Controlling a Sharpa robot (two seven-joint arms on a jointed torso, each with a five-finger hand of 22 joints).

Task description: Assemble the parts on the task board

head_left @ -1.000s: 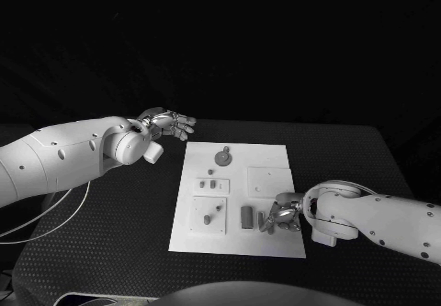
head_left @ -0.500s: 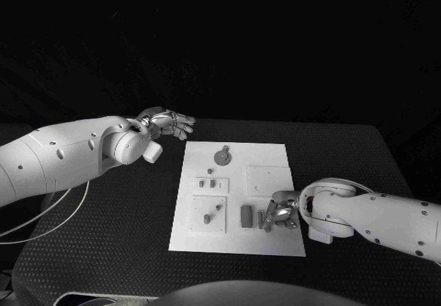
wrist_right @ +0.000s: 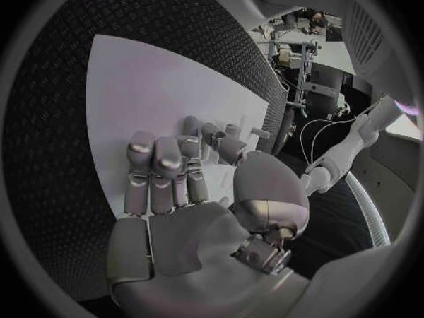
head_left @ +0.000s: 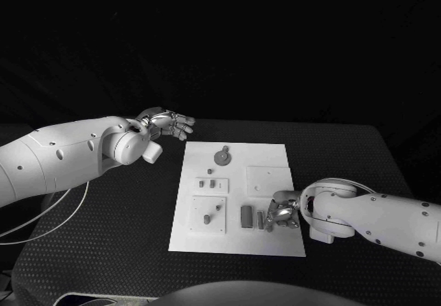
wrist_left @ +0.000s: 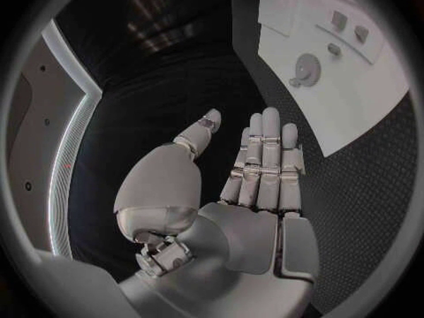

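While fingers curl, right hand point(head_left: 281, 215) touches parts point(head_left: 262, 220)

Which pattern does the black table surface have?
The black table has a fine raised-dot texture, clearest in the right wrist view.

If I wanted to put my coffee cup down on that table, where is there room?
The black table is bare between the left arm and the task board, and beyond the board's far edge toward the back right corner. The board is crowded: small parts sit across it, and the right hand works at its near right edge. The left hand hovers off its far left corner.
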